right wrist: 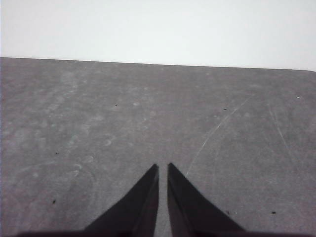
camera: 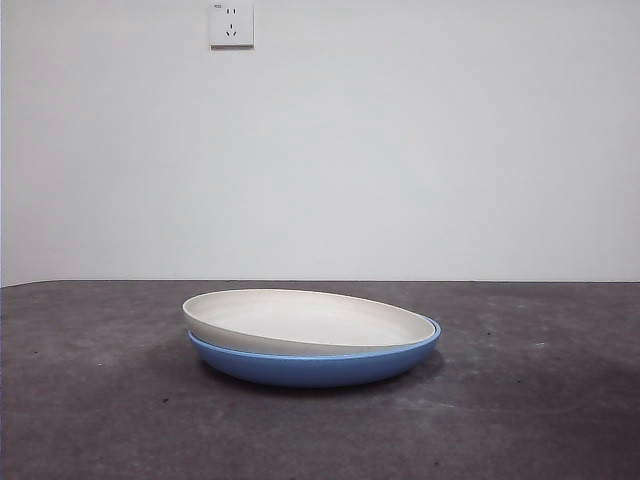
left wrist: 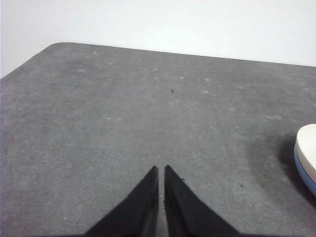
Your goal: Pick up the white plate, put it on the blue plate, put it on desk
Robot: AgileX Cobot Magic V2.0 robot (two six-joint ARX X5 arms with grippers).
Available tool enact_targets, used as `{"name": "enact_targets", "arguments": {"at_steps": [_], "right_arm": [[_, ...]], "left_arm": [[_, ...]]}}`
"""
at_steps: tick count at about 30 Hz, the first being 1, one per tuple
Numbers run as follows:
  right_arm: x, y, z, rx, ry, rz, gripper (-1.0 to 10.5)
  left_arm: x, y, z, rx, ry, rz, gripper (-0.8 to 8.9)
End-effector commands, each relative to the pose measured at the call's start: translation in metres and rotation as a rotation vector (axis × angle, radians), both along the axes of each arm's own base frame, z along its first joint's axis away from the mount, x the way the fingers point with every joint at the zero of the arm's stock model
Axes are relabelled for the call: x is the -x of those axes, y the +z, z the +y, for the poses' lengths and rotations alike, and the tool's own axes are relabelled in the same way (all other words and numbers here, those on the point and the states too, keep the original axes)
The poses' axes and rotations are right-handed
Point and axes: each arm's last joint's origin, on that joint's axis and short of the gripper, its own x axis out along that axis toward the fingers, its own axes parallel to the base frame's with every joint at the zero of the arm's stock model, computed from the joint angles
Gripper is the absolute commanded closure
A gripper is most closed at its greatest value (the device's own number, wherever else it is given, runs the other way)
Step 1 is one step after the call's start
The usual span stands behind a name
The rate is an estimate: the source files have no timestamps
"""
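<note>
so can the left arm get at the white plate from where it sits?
Probably yes. The left gripper is shut over bare desk, and the white plate, stacked on the blue plate, sits off to one side with nothing visible between them.

Stacked plates [camera: 310, 340] mid-desk [camera: 90, 420] — open room all around.

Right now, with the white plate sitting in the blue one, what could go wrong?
1. The white plate rests tilted in the blue plate, its rim overhanging one side; a nudge could slide it off.
2. Lifting it may drag the blue plate across the desk.
3. Both the left hand and right hand are shut, so either must open first.
</note>
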Motion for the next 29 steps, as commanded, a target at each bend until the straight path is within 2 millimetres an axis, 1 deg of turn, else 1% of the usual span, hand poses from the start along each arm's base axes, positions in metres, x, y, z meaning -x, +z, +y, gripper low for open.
{"name": "enact_targets", "arguments": {"at_steps": [1,5,11,29], "right_arm": [[0.0001,-0.0014,-0.0003,0.011,-0.005,0.000,9.2],[0.0013,-0.0036,-0.0002,0.010,-0.004,0.020,9.2],[0.0010,-0.0003,0.0001,0.011,0.000,-0.014,9.2],[0.0010,-0.0003,0.0001,0.011,-0.001,-0.013,9.2]], "left_arm": [[-0.0008,-0.0075,0.0000,-0.005,0.002,0.025,7.93],[-0.0008,-0.0075,0.0000,-0.005,0.002,0.025,7.93],[-0.0008,-0.0075,0.0000,-0.005,0.002,0.025,7.93],[-0.0008,-0.0075,0.0000,-0.005,0.002,0.025,7.93]]}}
